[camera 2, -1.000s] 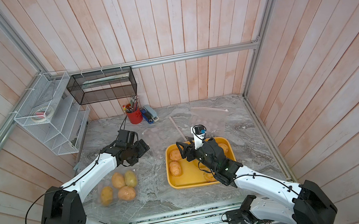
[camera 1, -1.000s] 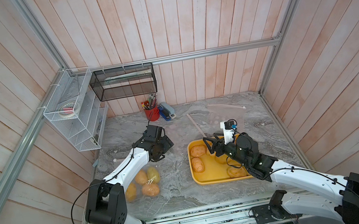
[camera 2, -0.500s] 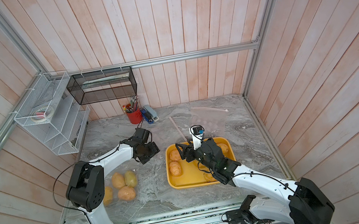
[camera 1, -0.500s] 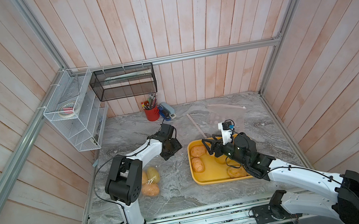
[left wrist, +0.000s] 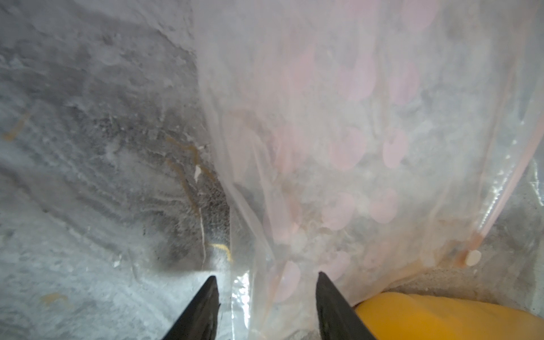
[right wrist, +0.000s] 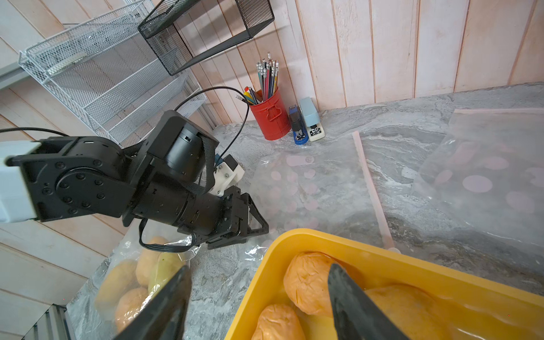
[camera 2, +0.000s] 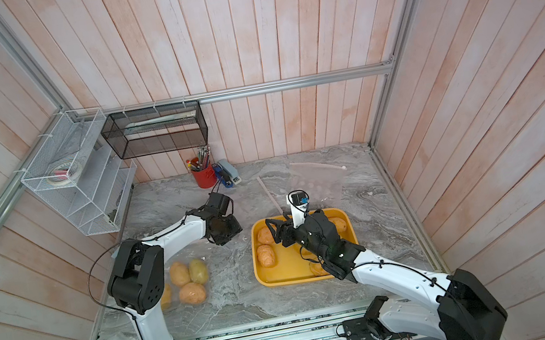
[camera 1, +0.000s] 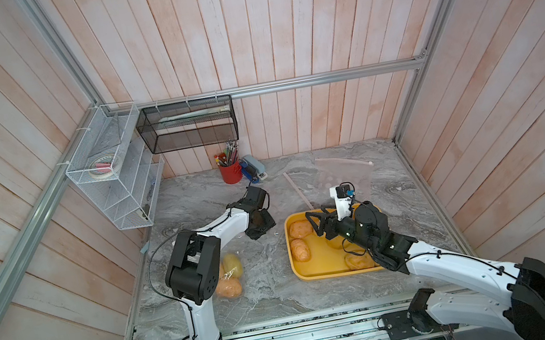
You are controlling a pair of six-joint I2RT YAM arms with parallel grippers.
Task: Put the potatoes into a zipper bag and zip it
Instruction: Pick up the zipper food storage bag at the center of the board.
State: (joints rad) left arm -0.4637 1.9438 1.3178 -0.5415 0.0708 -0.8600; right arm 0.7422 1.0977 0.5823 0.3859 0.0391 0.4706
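nearest you, two white robot arms (camera 1: 200, 317) rise from a metal rail (camera 1: 292, 339). on the grey marble table (camera 1: 265, 292), to the robot's left, a clear filled zipper bag (right wrist: 117, 265) lies flat with four potatoes (camera 2: 188, 278) inside. to its right, a yellow tray (camera 1: 322, 275) holds several more potatoes. the right gripper (camera 2: 271, 231) hovers over the tray's far left corner, jaws spread, grasping nothing. just beside that corner the left gripper (left wrist: 267, 276) hangs low, fingers apart, with the edge of an empty zipper bag (left wrist: 338, 132) between them, unpinched. farther back lie a second empty bag (camera 1: 343, 177), a red pencil cup (camera 1: 230, 175), two staplers (camera 1: 254, 172) and wall shelves (camera 1: 114, 175).
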